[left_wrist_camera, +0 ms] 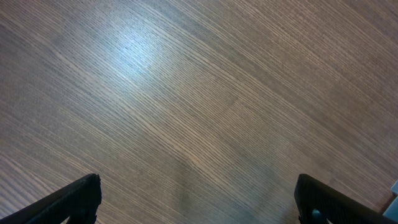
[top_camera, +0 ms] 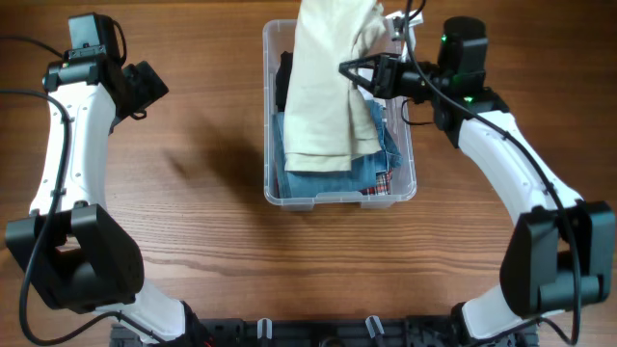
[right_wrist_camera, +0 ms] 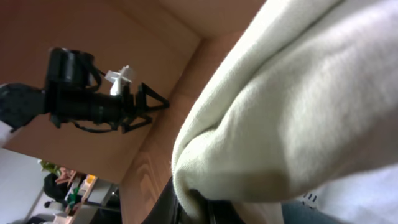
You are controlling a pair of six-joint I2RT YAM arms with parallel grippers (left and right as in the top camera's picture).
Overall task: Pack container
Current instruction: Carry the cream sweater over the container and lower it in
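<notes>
**Left arm.** Parked at the table's point(top_camera: 193, 202) left side, well apart from the container. The left gripper point(top_camera: 147, 90) has its jaws spread wide and holds nothing. Its wrist view shows only bare wood grain between the two fingertips.

**Container** point(top_camera: 268, 145). Clear plastic bin, upright, at the centre rear of the table between the two arms. It is already loaded with folded blue denim point(top_camera: 333, 178) at the near end, a red plaid cloth point(top_camera: 382, 185) in the near right corner, and something dark point(top_camera: 284, 82) against the far left wall, too hidden to name.

**Cream garment** point(top_camera: 323, 87). Thick, soft fabric draped along the bin. Its lower end lies on the denim and its upper end is lifted and bunched above the far rim.

**Right arm.** Reaches over the bin's right wall. The right gripper point(top_camera: 359, 75) is clamped tight on a fold of the cream garment.

**Step in hand.** Probably laying the cream garment into the bin, late in the packing.

**Next move calls for.** Lowering the raised end inside the far rim, so no cloth hangs over the edge, before letting go. The bulk may need pressing down.
</notes>
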